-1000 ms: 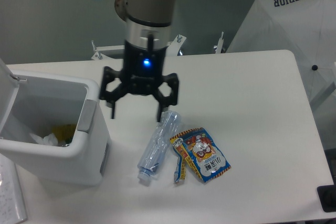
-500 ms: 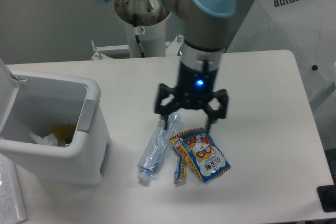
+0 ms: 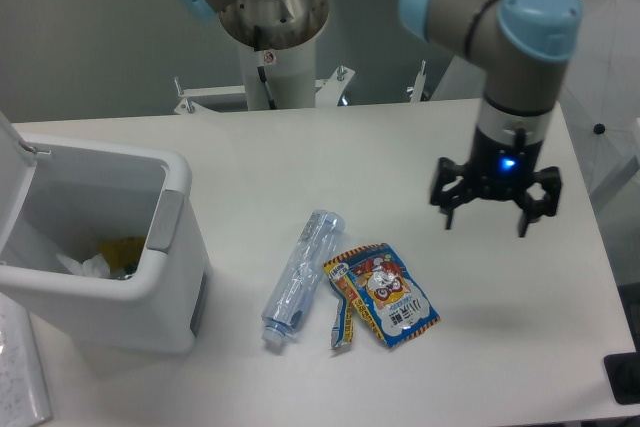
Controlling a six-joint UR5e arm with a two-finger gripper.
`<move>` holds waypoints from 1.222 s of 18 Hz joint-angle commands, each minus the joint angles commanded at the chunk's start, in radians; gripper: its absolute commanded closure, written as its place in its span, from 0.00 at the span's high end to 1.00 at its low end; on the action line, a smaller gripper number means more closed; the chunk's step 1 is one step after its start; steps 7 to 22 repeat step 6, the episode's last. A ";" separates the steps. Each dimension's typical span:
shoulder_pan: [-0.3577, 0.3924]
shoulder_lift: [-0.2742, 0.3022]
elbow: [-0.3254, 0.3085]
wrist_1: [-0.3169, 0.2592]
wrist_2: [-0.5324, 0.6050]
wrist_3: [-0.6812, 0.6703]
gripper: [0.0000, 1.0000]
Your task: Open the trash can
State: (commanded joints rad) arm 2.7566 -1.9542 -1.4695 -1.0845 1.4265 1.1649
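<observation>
The trash can (image 3: 170, 277) is a large white boxy bin at the left of the table. Its lid (image 3: 12, 172) stands swung up at the far left, so the inside shows, with white and yellow scraps at the bottom. A grey tab (image 3: 166, 221) runs along its right rim. My gripper (image 3: 486, 223) hangs over the right part of the table, far from the bin, fingers spread open with nothing between them.
A crushed clear plastic bottle (image 3: 300, 273) lies mid-table. A colourful snack packet (image 3: 385, 294) lies beside it on the right. A white umbrella (image 3: 590, 37) stands beyond the table's right edge. The arm's base column (image 3: 272, 47) rises behind the table.
The gripper has swept from beside the bin, over the bottle and packet, to the right side of the table, staying open. The bin, bottle and packet have not moved.
</observation>
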 joint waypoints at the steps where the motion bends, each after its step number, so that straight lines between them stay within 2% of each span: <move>1: 0.000 -0.002 -0.005 -0.002 0.014 0.081 1.00; 4: -0.003 0.000 -0.032 -0.002 0.048 0.170 1.00; 22: -0.006 -0.002 -0.037 0.000 0.051 0.167 1.00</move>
